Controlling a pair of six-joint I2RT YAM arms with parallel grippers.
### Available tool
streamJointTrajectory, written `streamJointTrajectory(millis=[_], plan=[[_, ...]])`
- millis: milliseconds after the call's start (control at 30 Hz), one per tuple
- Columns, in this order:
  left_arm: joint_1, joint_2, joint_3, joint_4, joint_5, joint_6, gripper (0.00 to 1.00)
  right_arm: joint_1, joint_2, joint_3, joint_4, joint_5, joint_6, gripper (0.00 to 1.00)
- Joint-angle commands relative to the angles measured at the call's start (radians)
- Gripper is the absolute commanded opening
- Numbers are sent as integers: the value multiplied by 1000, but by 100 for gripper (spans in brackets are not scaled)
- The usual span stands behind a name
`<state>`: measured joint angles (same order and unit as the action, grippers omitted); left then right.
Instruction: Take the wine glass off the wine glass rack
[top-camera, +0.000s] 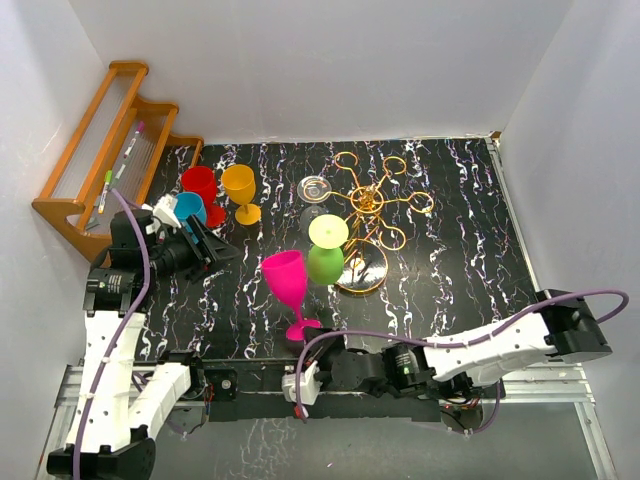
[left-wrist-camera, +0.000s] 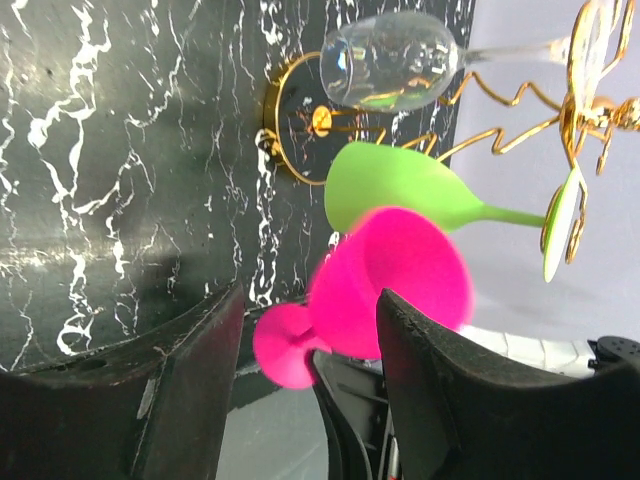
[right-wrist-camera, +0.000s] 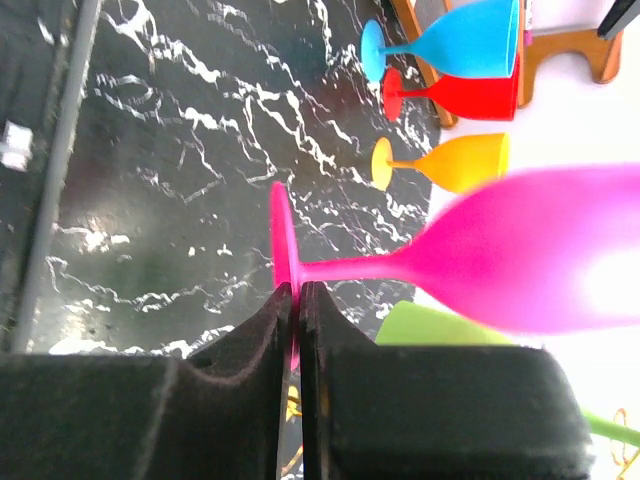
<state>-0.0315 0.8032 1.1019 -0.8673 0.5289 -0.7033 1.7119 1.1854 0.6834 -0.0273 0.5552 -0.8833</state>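
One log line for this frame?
right claw: shut on pink glass foot | left claw: open, empty | green glass, clear glass: hanging on rack

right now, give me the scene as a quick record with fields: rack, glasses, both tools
rack: gold wine glass rack, upright
on rack: green glass and clear glass, hanging upside down
off rack: pink glass, clear of the rack arms
right tool: shut on the pink glass's foot
left tool: open, holding nothing
others: red glass, blue glass, orange glass, grouped at far left
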Motion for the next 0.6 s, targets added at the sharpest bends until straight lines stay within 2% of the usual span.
streamJointTrajectory(millis=[0,567], plan=[[-25,-35,-23,7,88,6,54,169,13,-82,303,120,-226,8],[-51,-37,-99,21,82,30,54,241,127,-171,485,158,-387,8]])
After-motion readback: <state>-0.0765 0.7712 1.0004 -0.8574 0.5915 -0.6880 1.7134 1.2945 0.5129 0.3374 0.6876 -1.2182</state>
